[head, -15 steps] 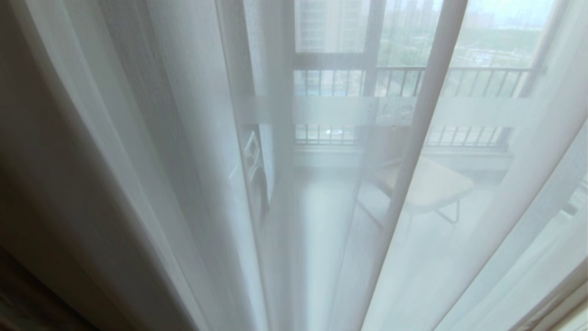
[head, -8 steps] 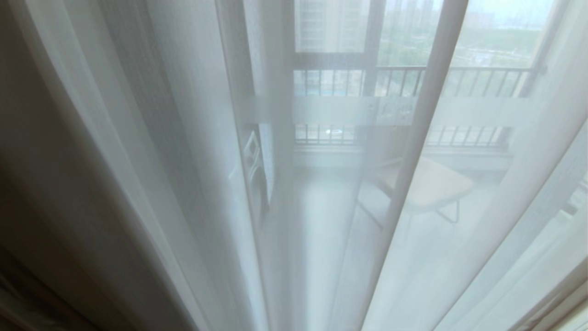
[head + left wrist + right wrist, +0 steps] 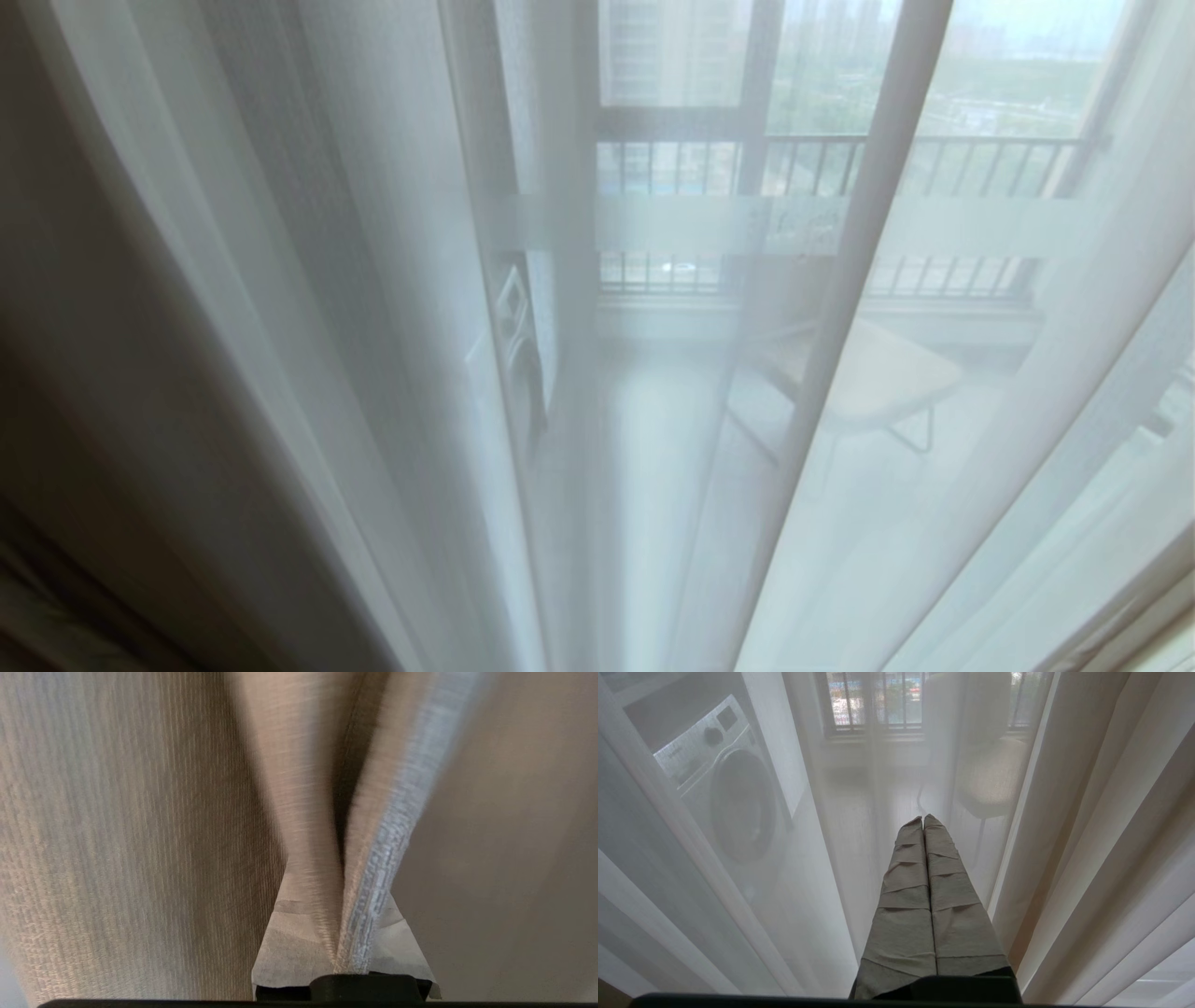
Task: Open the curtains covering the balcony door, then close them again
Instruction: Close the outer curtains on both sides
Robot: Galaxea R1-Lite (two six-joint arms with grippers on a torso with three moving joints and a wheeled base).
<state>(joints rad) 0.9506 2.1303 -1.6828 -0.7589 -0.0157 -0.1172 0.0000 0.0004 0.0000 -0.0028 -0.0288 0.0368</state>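
Left gripper [image 3: 340,952] is pinched tight on a fold of the thick beige drape [image 3: 140,826], its paper-wrapped fingers [image 3: 289,947] squeezing the woven edge between them. Right gripper [image 3: 923,821] has its wrapped fingers pressed together on nothing, pointing at the sheer white curtain [image 3: 822,882]. That sheer layer [image 3: 653,420] hangs drawn across the balcony door [image 3: 747,224], whose frosted band, the railing [image 3: 934,154], a chair [image 3: 878,378] and a washing machine [image 3: 733,798] show faintly through it.
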